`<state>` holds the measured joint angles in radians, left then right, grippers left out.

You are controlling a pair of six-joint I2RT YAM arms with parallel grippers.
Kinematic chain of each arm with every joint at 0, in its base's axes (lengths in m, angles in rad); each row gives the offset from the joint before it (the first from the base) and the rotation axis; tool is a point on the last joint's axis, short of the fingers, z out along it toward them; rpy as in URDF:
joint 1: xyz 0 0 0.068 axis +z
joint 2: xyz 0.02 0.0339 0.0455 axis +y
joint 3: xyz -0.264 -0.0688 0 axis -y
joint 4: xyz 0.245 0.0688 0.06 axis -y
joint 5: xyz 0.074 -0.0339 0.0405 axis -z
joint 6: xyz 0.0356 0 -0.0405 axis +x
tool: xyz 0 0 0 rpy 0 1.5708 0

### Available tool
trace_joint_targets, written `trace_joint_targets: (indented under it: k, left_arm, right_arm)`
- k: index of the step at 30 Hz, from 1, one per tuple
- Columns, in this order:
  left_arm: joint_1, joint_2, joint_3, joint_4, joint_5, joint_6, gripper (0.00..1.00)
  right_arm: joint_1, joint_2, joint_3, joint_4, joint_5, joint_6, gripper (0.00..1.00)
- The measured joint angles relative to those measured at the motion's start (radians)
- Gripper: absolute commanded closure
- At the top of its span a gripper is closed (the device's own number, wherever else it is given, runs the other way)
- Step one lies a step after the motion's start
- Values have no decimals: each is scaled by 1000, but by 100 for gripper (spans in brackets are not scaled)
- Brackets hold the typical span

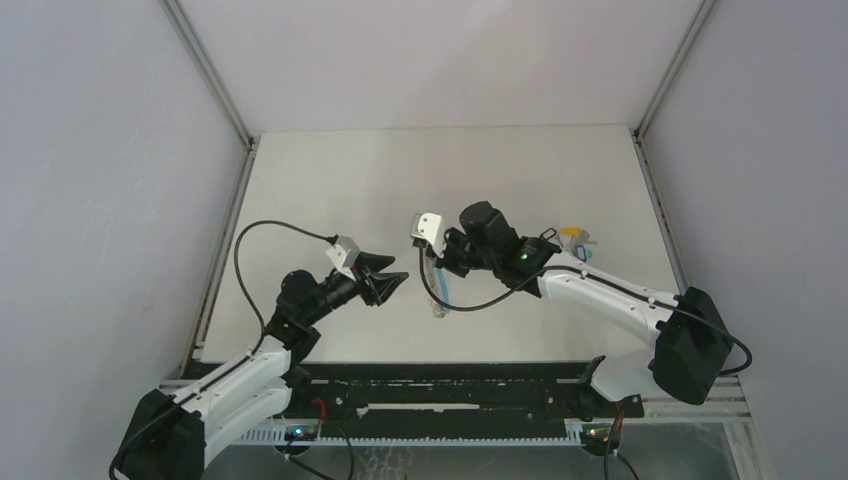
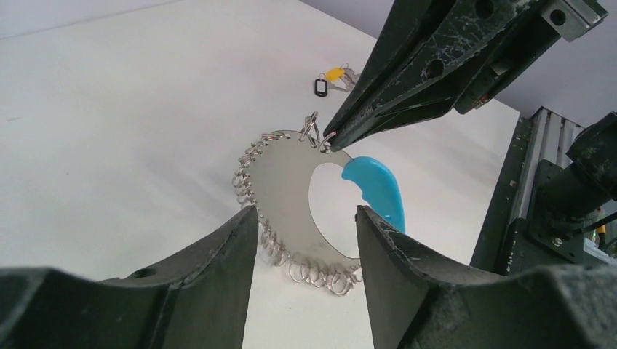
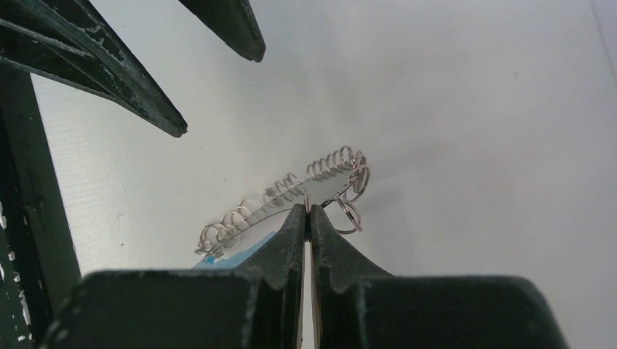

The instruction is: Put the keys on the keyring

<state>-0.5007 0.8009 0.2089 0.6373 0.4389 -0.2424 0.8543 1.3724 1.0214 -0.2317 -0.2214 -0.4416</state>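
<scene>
Right gripper is pinched tight on the keyring, with both fingers pressed together on the thin edge of the flat metal plate just where a couple of loose little rings hang off it. From the left wrist camera you can see it poking in from the upper right of the frame, tips clamped on the top of the plate.

Left gripper has its jaws apart and isn't holding anything. Its two dark fingers sit along the bottom of that frame with the keyring showing in the gap between them, not touching as far as I can tell.

The keyring itself is a flat silvery metal plate with loads of small wire rings along its edge, plus a light blue band curving down its right side. In the overhead view it sits right around the middle of the white table, between the two grippers, blue bit showing just below the right gripper's tips.

The keys are off on their own at the right of the overhead frame, well apart from the ring. I can make out a yellow tag and a black one, plus something teal; the rest is too tiny to call.
</scene>
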Motion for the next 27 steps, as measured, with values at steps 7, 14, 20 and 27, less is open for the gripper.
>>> trace_joint_targets:
  k: [7, 14, 20, 27]
  left_arm:
    - [0, 81, 1, 66, 71, 30, 36]
    - [0, 233, 41, 98, 156, 63, 32]
    - [0, 314, 116, 100, 208, 125, 31]
    - [4, 344, 150, 106, 261, 222, 33]
  right_arm:
    - [-27, -5, 0, -23, -48, -29, 100]
    - [-100, -5, -1, -25, -172, -43, 100]
    - [-153, -5, -13, -18, -273, -85, 100]
    - [-184, -6, -13, -18, -384, -133, 100]
